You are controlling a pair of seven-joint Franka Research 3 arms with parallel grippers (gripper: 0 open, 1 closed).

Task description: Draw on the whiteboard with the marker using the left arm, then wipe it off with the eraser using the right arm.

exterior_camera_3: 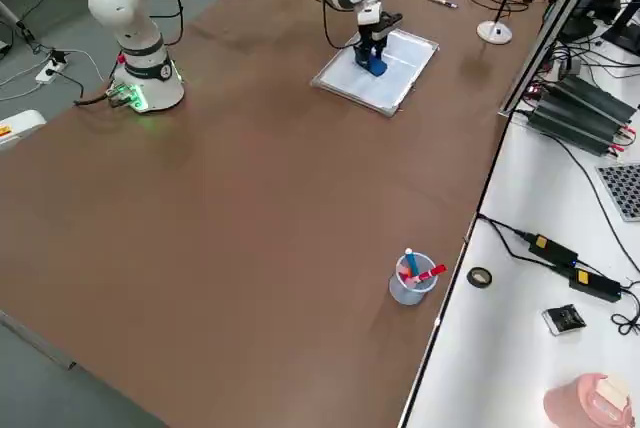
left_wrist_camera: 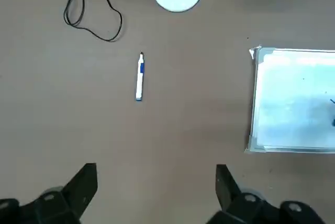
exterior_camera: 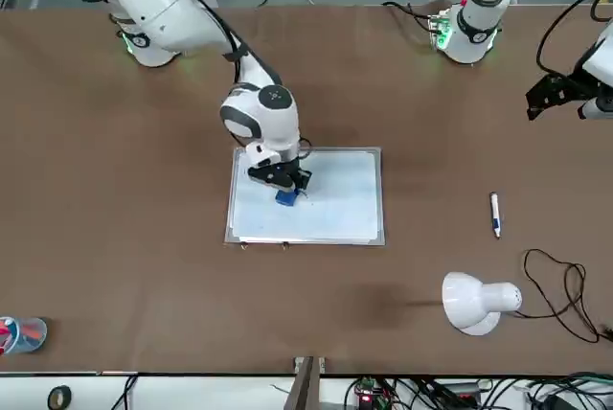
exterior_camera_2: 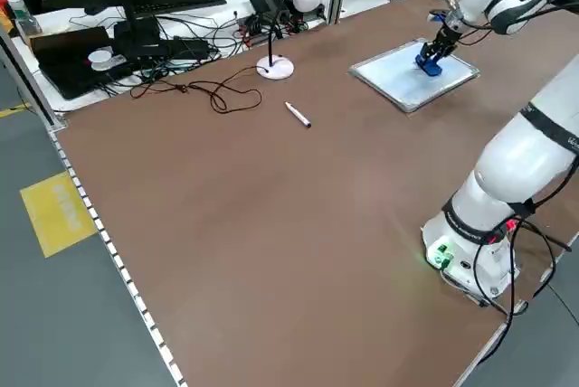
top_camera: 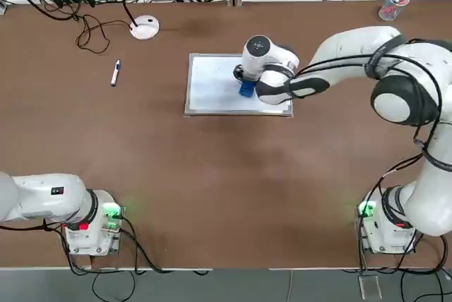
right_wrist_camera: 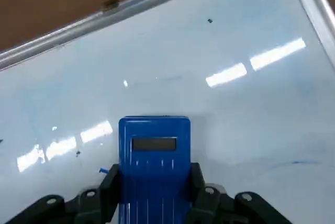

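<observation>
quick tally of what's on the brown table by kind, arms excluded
Whiteboard: 1
Eraser: 1, blue, clamped in the right gripper on the board
Marker: 1, white, lying loose on the table
Lamp: 1, white with a black cord
Clear cup of pens: 1
Total: 5
</observation>
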